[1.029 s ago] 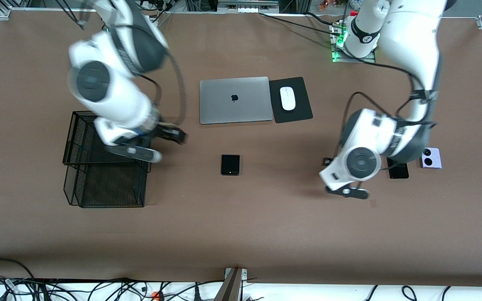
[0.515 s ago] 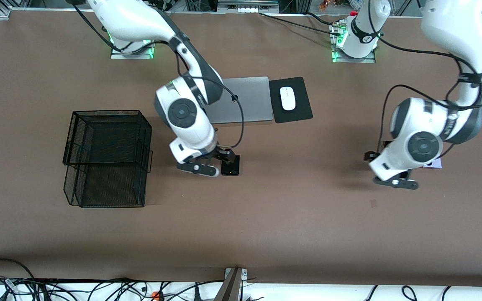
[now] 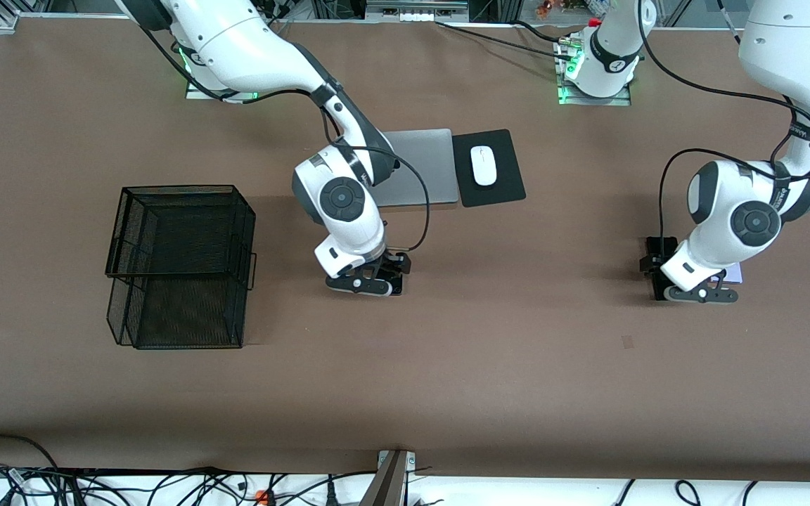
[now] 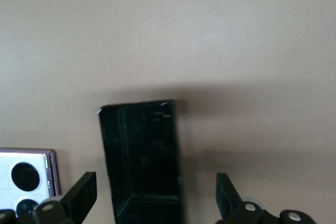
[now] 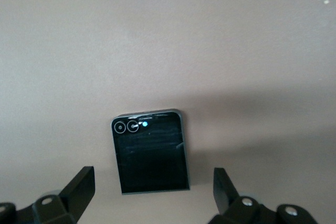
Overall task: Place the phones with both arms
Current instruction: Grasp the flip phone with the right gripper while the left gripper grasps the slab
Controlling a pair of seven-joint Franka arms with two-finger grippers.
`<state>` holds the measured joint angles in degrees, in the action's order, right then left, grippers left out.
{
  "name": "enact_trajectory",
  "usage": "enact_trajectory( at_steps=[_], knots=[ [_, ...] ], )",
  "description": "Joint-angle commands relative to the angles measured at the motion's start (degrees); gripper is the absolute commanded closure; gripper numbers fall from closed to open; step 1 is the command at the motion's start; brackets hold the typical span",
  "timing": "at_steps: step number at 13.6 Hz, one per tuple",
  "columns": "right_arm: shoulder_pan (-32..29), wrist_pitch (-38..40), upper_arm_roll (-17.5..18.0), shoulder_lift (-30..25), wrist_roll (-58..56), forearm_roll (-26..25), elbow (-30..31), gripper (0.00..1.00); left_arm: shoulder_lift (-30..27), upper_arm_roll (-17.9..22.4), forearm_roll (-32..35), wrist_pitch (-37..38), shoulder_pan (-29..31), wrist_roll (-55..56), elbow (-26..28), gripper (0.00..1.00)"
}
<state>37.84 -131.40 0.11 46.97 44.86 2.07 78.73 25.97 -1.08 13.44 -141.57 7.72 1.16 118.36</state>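
The right gripper [image 5: 152, 195] hangs over the small squarish black folded phone [image 5: 151, 151], fingers [image 5: 79, 184] spread wide to either side, gripping nothing. The phone lies flat on the brown table [image 3: 489, 365], nearer the front camera than the silver laptop [image 3: 422, 165].

The left gripper [image 4: 155, 198] hangs over the long black slab phone [image 4: 142, 158], fingers wide, empty. The pale lilac phone with two black circles [image 4: 26, 179] lies just beside the slab
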Motion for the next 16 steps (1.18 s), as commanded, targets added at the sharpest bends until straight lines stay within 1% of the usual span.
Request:
enact_trajectory(
  at_steps=[1, 2, 3, 4, 5, 7, 16],
  knots=[
    [1.01, -2.71, -0.73, 2.33, 0.67, -1.01, -1.65, 0.0, -1.18, -1.2, -0.08, -1.43, 2.56, -0.02, 1.61, 0.0],
    [1.01, -4.64, -0.73, 3.29, 0.41, -1.01, -1.65, 0.0, -1.01, -1.2, -0.69, -1.6, 3.0, 0.15, 1.69, 0.0],
    [1.01, -5.88, -0.73, 3.91, -0.03, -1.28, -1.65, 0.0, -0.75, -1.2, -2.87, -1.69, 3.09, 0.16, 1.78, 0.0],
    [1.01, -6.24, -0.73, 4.26, -0.21, -2.76, -1.65, 0.0, -0.66, -1.2, -4.63, -1.87, 3.01, 0.16, 1.78, 0.0],
    [1.01, -6.24, -0.73, 4.62, -0.47, -4.86, -1.65, 0.0, -0.31, -1.2, -5.0, -2.22, 3.09, 0.24, 1.78, 0.0],
    [1.01, -6.33, -0.64, 5.23, -0.56, -6.81, -1.56, 0.0, 0.31, -1.2, -5.0, -2.57, 3.0, 1.12, 1.78, 0.0],
    [1.45, -8.17, -0.46, 5.94, 0.05, -6.55, -1.74, 0.0, 2.94, -1.12, -4.91, -7.22, 4.67, 1.12, 2.31, 0.0]
  ],
)
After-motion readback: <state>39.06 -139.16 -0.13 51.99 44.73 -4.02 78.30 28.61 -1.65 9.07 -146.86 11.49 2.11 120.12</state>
